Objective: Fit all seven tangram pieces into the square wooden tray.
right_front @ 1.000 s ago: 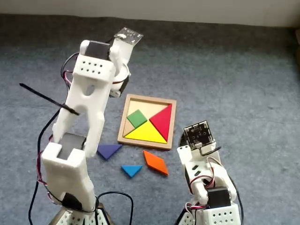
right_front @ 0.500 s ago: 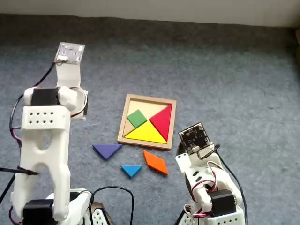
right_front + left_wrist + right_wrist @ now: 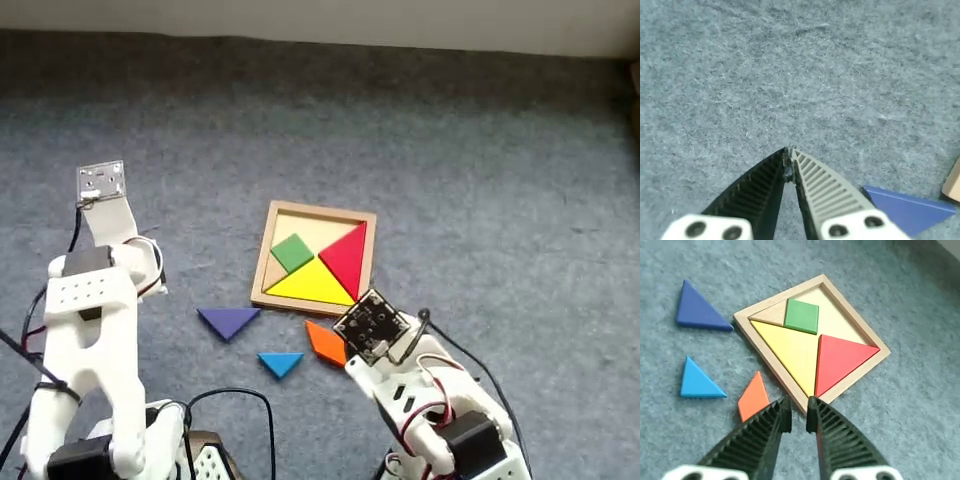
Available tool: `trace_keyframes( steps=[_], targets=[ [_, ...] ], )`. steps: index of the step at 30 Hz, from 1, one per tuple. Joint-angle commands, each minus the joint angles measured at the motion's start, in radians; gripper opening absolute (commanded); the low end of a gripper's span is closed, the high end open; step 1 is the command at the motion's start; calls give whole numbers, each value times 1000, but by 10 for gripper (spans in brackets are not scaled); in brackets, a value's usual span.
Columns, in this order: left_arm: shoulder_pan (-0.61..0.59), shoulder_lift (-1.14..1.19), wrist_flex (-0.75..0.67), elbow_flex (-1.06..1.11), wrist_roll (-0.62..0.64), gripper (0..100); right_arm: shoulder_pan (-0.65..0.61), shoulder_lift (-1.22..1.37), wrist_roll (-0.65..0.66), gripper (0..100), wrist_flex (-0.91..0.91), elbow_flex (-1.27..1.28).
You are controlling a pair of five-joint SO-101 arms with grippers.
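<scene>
Left swings clear; right moves in.
My left claw is closed, empty; right claw, slightly ajar, nears the orange piece, probably next.

Counter: covered by a grey-blue, carpet-like fabric with a short, matted pile. It lies flat and runs to the left, right and near edges of the high view. Pale band: a light, smooth strip along the far edge of the fabric. Whether it is wall or bare surface cannot be told. The fabric darkens just beside this band.
</scene>
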Motion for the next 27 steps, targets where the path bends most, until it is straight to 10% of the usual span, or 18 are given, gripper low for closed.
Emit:
trace_keyframes(
  steps=[1,15,27],
  targets=[
    [-13,-31,-28,-2,52,5,-24,208,15,73,30,-136],
    [-65,-31,-28,-21,75,7,-309,978,103,84,24,-492],
    [-214,-31,-29,-39,75,7,-401,1403,95,298,-160,-619]
  ],
)
